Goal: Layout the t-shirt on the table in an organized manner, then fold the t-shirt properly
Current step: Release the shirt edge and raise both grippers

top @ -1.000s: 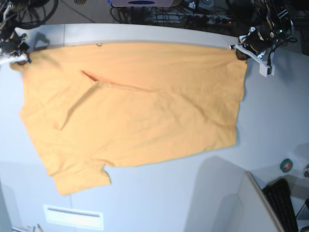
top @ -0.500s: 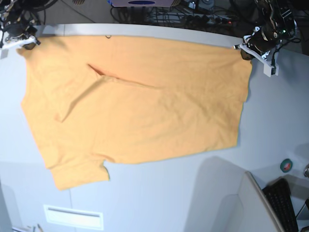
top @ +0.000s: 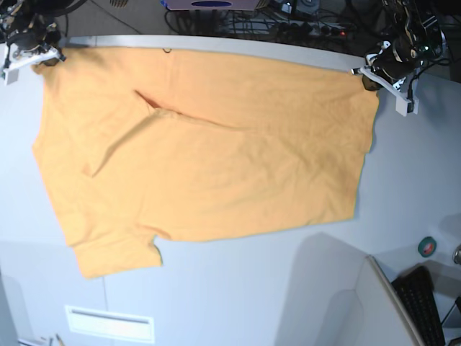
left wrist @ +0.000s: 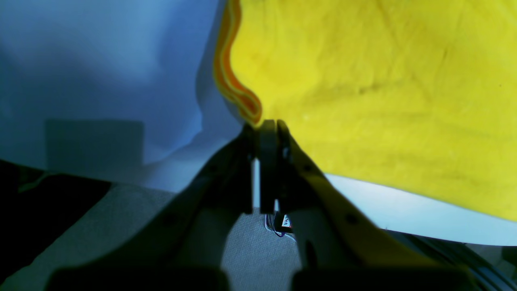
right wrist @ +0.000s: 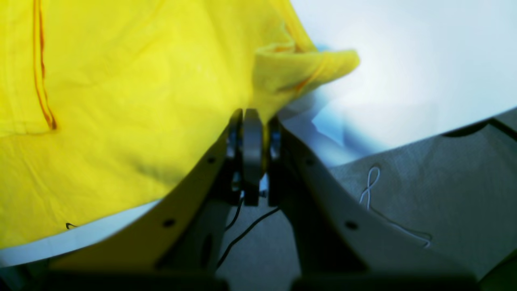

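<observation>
**A:** Both claws first: the left gripper (top: 366,75) is clamped on a far corner of the t-shirt (top: 209,155), and the right gripper (top: 45,56) is pinched on the opposite far corner. Each wrist view shows the jaws pressed together with yellow cloth caught at the tips.

**B:** And the big picture?

**A:** The table (top: 403,180) carries nearly the whole shirt, spread flat. Over the last second both arms have drawn its far edge back toward the table's far rim, so the cloth now sits nearer the rim and lies tauter.

**B:** So the layout is working?

**A:** Mostly, I'd judge. The body looks smoother, but a diagonal crease (top: 155,112) remains near the upper left, and the near sleeve (top: 119,252) sits slightly skewed.

**B:** Next?

**A:** Probably setting the corners down, then flattening that crease before any folding.
</observation>
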Robot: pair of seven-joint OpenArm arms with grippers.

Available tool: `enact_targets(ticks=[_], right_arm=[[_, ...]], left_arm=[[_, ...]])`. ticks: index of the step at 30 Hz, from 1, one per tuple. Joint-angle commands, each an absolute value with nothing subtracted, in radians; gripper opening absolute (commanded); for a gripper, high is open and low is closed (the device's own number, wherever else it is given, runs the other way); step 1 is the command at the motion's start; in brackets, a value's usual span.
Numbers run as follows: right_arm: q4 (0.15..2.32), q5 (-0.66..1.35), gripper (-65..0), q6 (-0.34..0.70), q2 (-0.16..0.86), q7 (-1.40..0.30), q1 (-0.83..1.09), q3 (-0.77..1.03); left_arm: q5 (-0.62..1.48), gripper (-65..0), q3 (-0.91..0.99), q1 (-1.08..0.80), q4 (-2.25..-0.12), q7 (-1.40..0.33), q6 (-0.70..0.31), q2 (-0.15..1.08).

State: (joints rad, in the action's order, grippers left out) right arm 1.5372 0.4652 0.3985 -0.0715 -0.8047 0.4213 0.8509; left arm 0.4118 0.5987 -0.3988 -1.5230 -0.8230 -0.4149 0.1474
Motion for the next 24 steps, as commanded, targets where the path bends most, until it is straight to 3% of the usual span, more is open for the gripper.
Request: enact_targets(ticks=[1,8,9,12,13,16,24], right_arm=[[1.557,0.478,-65.0,0.403,-0.062,-0.794,0.421,0.857],[1.564,0.478,-65.0,0.403,-0.062,-0.796,0.421,0.858],[1.566,0.478,-57.2,0.403,-0.062,-0.794,0.421,0.858],[1.57,0.478,-34.4,0.403,-0.062,-0.791,0.424,0.858],[1.578,0.478,-31.8,0.403,-0.061,-0.791,0.424,0.86],[1.612,0.478,-33.6,0.403,-0.062,-0.791,0.423,0.901],[1.672,0.473,-34.2,0.398,-0.054,-0.791,0.403,1.035]], left_arm=[[0.418,-65.0,0.604,-0.398,-1.541,-0.806,-0.415,0.16],[0.418,-65.0,0.605,-0.401,-1.541,-0.806,-0.415,0.16],[0.418,-63.8,0.621,-0.403,-1.541,-0.806,-0.415,0.16],[0.418,-40.5,0.694,-0.4,-1.543,-0.808,-0.415,0.157],[0.418,-34.9,0.713,-0.4,-1.543,-0.808,-0.415,0.157],[0.418,-24.0,0.768,-0.397,-1.543,-0.808,-0.415,0.16],[0.421,-23.0,0.877,-0.372,-1.609,-0.814,-0.415,0.16]])
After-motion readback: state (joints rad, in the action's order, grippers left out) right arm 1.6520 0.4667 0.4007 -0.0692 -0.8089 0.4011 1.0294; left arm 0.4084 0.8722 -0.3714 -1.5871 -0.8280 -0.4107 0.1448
